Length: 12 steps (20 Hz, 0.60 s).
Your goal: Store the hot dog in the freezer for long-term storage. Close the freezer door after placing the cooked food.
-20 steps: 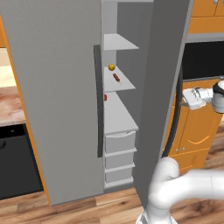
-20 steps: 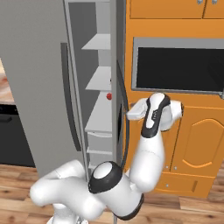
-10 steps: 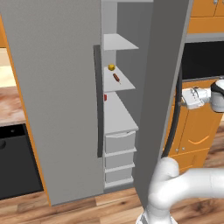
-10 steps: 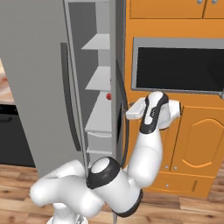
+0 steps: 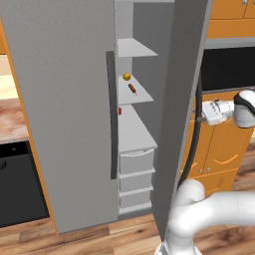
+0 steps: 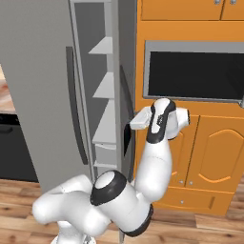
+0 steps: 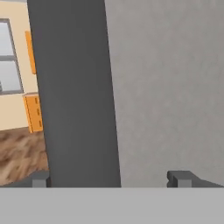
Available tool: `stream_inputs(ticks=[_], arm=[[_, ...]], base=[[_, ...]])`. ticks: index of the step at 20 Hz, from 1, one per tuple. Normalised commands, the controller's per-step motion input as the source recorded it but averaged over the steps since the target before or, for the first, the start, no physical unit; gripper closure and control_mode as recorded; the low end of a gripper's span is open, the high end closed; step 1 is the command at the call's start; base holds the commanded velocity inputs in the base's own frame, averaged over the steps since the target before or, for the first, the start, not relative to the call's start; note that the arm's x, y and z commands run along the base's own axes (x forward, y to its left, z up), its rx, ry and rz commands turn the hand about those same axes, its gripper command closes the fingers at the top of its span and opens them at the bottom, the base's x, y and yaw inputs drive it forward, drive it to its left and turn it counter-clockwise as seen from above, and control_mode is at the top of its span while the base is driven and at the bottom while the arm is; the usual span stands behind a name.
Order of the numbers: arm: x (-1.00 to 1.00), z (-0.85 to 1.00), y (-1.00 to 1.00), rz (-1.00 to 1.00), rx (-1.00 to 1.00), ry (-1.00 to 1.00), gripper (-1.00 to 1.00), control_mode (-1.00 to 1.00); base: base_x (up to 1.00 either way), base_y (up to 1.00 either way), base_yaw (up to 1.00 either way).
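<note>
Since the hot dog (image 5: 132, 89) already lies on a white shelf (image 5: 142, 94) inside the freezer (image 5: 60, 114), just beside a small yellow ball (image 5: 126, 76) and above a small red lump (image 5: 119, 110) at the edge of the shelf below, the storing half of the job looks done and what remains, by my reading, is shutting the compartment. That would explain why the arm is not reaching in at all: the gripper (image 5: 201, 112) sits outside the freezer door (image 5: 182, 99), which stands swung out and seen nearly edge-on from the left base camera, with the hand level against the door's outer face at about mid-height. From the hand camera the dark curved handle (image 7: 74, 92) runs between the two fingertips (image 7: 40, 178), and the grey door skin fills the space beside it; the claw is spread wide and holds nothing, straddling the handle rather than pinching it. Such a stance suits a push or a hooking pull on the door. White drawers (image 5: 136, 162) sit stacked beneath the shelves, and orange cabinets (image 6: 209, 157) flank the unit on the arm's side.
</note>
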Motion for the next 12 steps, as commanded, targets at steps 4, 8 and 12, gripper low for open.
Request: stream_inputs(ticks=[4, 8, 12], arm=[[-0.07, 0.0, 0.59, -0.15, 0.0, 0.01, -1.0, -1.0], [0.0, 0.0, 0.5, -0.23, -0.03, 0.06, -1.0, -1.0], [0.0, 0.0, 0.47, -0.29, -0.05, 0.14, -1.0, -1.0]], base=[[0.0, 0.0, 0.0], [0.0, 0.0, 0.0], [0.0, 0.0, 0.0]])
